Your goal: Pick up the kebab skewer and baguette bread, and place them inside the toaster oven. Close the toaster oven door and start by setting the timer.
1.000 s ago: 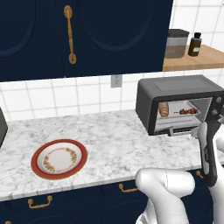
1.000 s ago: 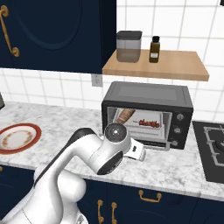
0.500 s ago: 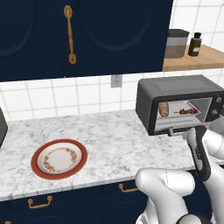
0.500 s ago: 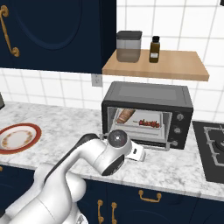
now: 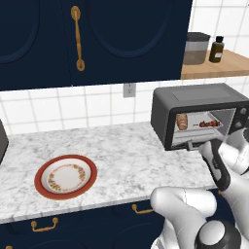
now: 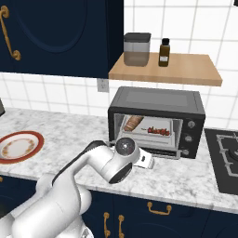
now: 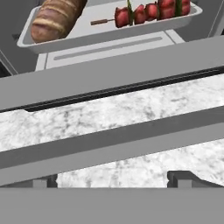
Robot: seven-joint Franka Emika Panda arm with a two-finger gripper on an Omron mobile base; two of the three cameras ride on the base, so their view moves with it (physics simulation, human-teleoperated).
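The dark grey toaster oven (image 6: 158,100) stands open on the counter. On the tray (image 7: 109,35) inside it lie the baguette bread (image 7: 54,19) on the left and the kebab skewer (image 7: 148,11) on the right; both also show as the baguette bread (image 6: 133,122) and the kebab skewer (image 6: 158,131). The toaster oven door (image 7: 109,74) hangs dropped down flat, with marble showing through its glass, and its bar handle (image 7: 109,146) lies nearest the hand. My gripper (image 7: 113,179) is open and holds nothing. Its tips stand wide apart just short of the handle, low at the door's front edge (image 6: 148,161).
A red-rimmed plate (image 5: 65,176) sits on the marble counter (image 5: 121,155) to the left. Above the oven, a wooden shelf (image 6: 165,69) carries a grey canister (image 6: 136,48) and a brown bottle (image 6: 164,52). A stove top (image 6: 225,158) lies right of the oven.
The hand has sunk a little and edged closer to the front edge of the dropped door. The jaws stay wide open; the food and the door have not moved.
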